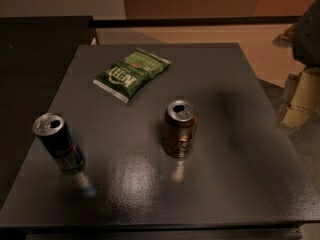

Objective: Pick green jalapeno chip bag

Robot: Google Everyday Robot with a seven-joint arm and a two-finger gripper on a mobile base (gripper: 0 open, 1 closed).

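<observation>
The green jalapeno chip bag (131, 74) lies flat on the far left part of the dark grey table (225, 184), its white lettering facing up and its pale crimped ends pointing near-left and far-right. My gripper (299, 100) shows at the right edge of the view, beyond the table's right side and far to the right of the bag. Nothing is seen in it.
A slim dark blue can (59, 142) stands upright near the table's left edge. A brown and gold can (180, 128) stands upright near the middle. Both are nearer to the camera than the bag. A dark counter (35, 49) lies to the left.
</observation>
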